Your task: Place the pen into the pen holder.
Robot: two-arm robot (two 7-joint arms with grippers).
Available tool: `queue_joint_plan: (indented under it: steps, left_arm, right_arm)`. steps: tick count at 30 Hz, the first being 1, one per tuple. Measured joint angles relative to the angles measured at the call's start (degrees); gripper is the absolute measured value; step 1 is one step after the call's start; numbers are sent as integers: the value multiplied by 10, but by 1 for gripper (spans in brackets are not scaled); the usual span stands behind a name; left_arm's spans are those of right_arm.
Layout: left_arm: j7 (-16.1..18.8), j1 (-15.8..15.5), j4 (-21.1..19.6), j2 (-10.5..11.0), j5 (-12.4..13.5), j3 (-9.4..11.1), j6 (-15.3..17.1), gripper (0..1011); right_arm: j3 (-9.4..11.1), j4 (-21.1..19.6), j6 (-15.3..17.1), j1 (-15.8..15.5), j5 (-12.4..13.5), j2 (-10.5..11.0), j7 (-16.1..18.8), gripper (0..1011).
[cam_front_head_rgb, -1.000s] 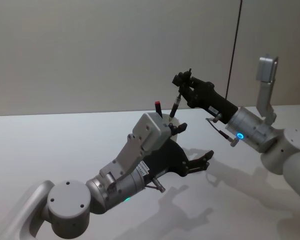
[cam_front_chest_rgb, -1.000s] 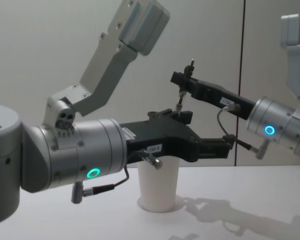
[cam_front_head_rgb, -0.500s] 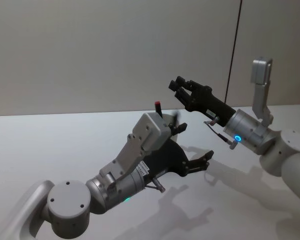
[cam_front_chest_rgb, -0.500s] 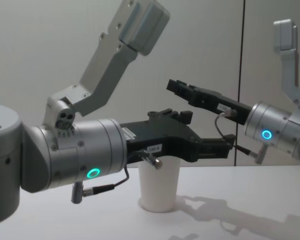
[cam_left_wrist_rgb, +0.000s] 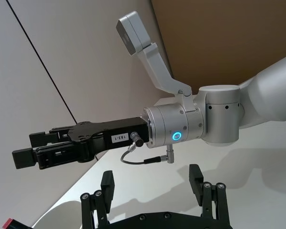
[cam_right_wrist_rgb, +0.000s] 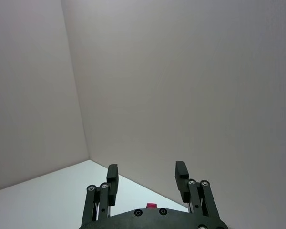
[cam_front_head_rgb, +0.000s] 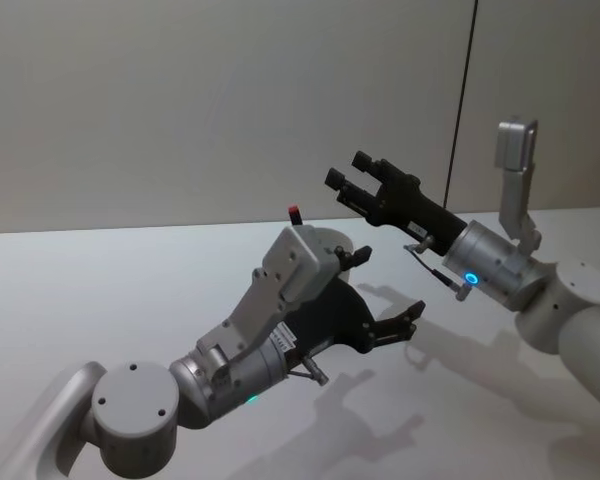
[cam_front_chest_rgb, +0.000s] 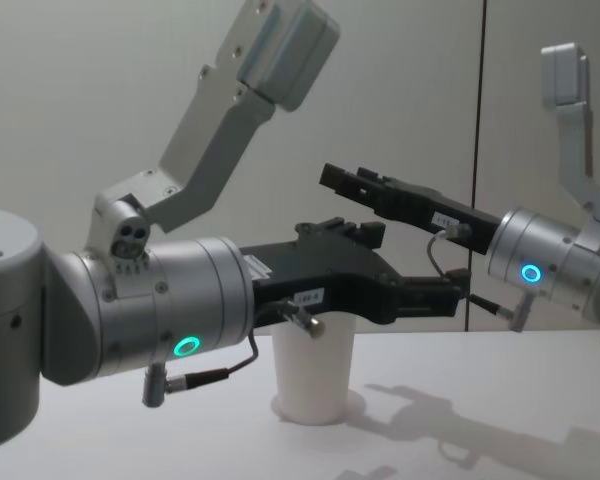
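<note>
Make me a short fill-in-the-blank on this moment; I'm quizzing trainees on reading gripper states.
1. The right gripper, raised above the table, is ____.
2. The white pen holder stands ____ on the table.
3. The left gripper has its fingers ____.
4. The cap poking up beside the left arm in the head view is ____.

Missing words: open; upright; open; red

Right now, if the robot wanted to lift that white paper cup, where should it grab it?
Probably high on the wall of the paper cup, coming in level from the side. It stands upright and narrows downward, so a grip up there is less likely to slide off. The red pen tip sticking up blocks the top.
</note>
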Motion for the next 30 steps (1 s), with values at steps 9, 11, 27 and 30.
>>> queue_joint_plan:
  steps: [9, 11, 27, 30]
  left_arm:
    - [0, 0, 0, 0, 0, 0, 0, 1000]
    - [0, 0, 0, 0, 0, 0, 0, 1000]
    - [0, 0, 0, 0, 0, 0, 0, 1000]
    - [0, 0, 0, 0, 0, 0, 0, 1000]
  right_arm:
    - [4, 1, -5, -1, -7, 0, -1, 972]
    - [5, 1, -5, -1, -8, 0, -2, 1002]
    - [7, 2, -8, -2, -11, 0, -3, 1001]
    - [7, 2, -8, -2, -12, 0, -3, 1001]
